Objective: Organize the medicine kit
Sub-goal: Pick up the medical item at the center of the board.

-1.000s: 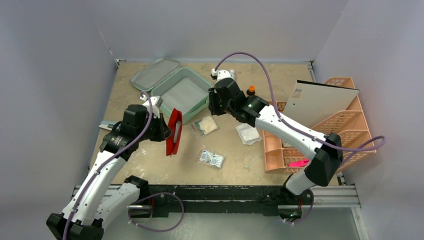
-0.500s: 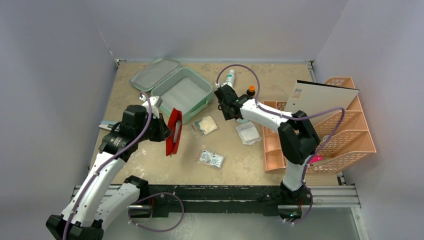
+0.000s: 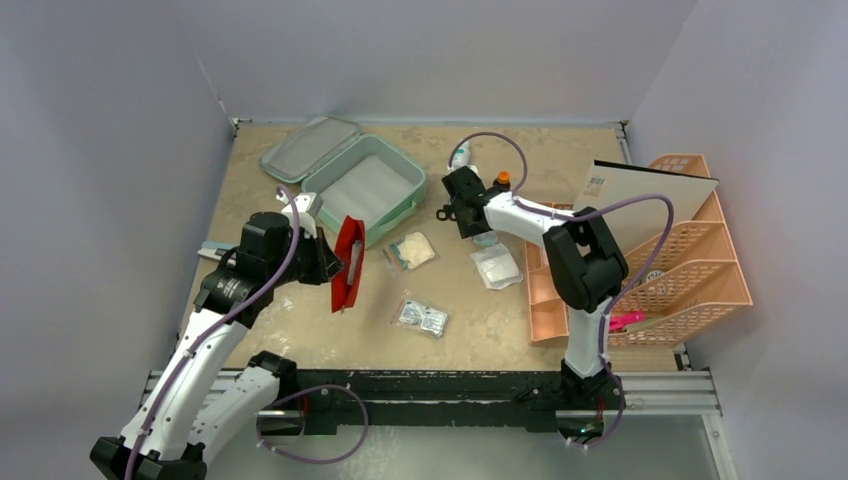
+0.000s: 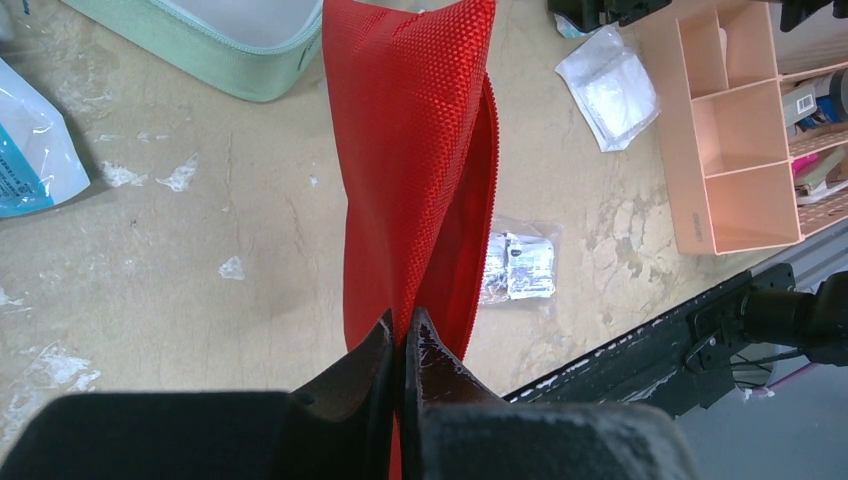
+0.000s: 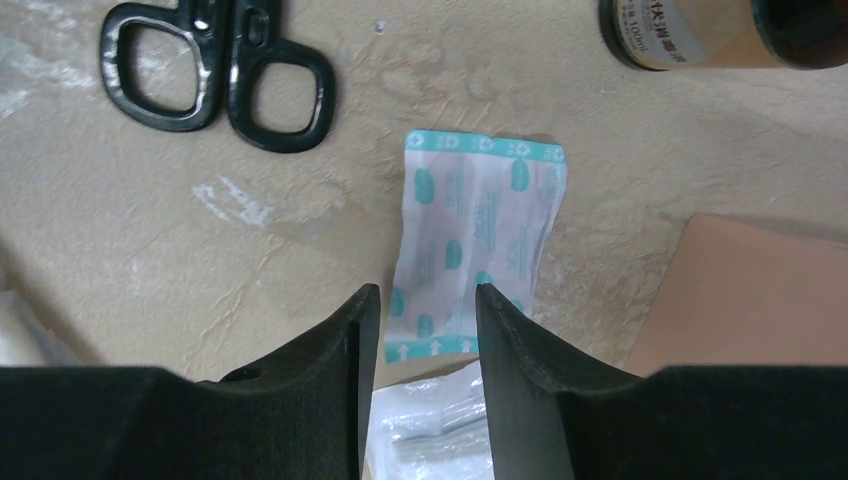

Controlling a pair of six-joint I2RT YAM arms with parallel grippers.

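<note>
The medicine kit [image 3: 365,188] lies open at about eleven o'clock on the surface [image 3: 300,320], its lid folded back flat toward ten o'clock and its pale tray showing nothing inside. It looks like a light, moulded mint-green shell with rounded corners and smooth walls. My judgement is that it would slide easily if pushed and is best steadied by pinching the upright rim of the tray, not the thin lid or the hinge.

The left hand [image 4: 398,350] is clamped tight on the bottom edge of the red pouch [image 4: 415,170], which it holds clear of the surface just at six o'clock of the kit. The pouch is coarse woven fabric, limp and folded, with a zip along one side. It will probably sag and needs lowering in flat.

The right hand [image 5: 420,300] hovers with its fingers [image 5: 340,340] apart and nothing between them, directly over a plaster packet [image 5: 480,240] that is flat, thin and papery. It is hard to pinch unless one edge is lifted. At eleven o'clock of it lie black scissors [image 5: 215,65], and at one o'clock a brown bottle [image 5: 700,30]. The peach lattice rack [image 3: 690,250] stands at three o'clock
</note>
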